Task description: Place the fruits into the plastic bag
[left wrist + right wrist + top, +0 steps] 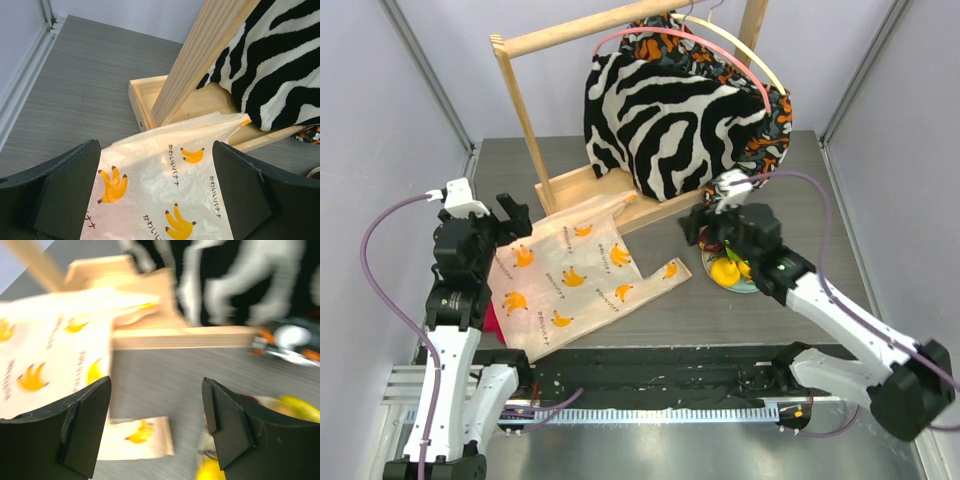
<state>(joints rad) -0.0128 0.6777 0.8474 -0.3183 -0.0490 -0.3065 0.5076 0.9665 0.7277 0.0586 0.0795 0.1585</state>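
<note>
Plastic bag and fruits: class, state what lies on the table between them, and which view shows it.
Only a narrow strip of bare grey table separates the plastic bag from the fruits, shown in the top external view.

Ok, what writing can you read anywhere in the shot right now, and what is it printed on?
"かわいいバナナ": printed vertically, repeated beside the banana pictures on the plastic bag, legible in the left wrist view.
The same print in the top view: too small to read.
The same print in the right wrist view: blurred, unreadable.
Wooden rack and zebra-striped garment: no text visible.
</note>
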